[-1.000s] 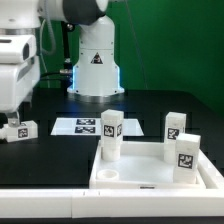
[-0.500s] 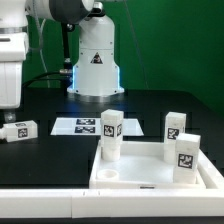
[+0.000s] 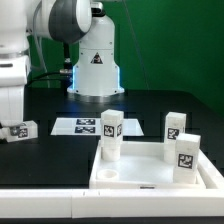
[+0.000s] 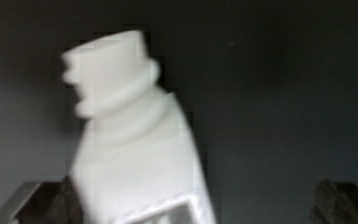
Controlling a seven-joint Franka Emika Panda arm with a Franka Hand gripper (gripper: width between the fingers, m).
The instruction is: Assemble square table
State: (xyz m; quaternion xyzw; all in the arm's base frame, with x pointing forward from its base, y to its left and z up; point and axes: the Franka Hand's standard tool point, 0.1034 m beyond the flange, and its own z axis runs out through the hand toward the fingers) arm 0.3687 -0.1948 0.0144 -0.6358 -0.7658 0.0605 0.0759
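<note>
Black table (image 3: 150,105), leg (image 4: 137,130) between fingers (image 4: 37,203)

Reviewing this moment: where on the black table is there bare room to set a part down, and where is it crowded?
Bare black table lies between the marker board and the rear leg, and in front of the lying leg. Crowded: the square top, carrying three upright legs, and the exterior view's left edge, where the arm hangs over the lying leg.

Arm low at the exterior view's left edge

The gripper (image 3: 14,122) hangs at the near left of the scene, its white body vertical. In the wrist view its 2 dark fingertips (image 4: 34,203) stand well apart, jaws spread.
</note>
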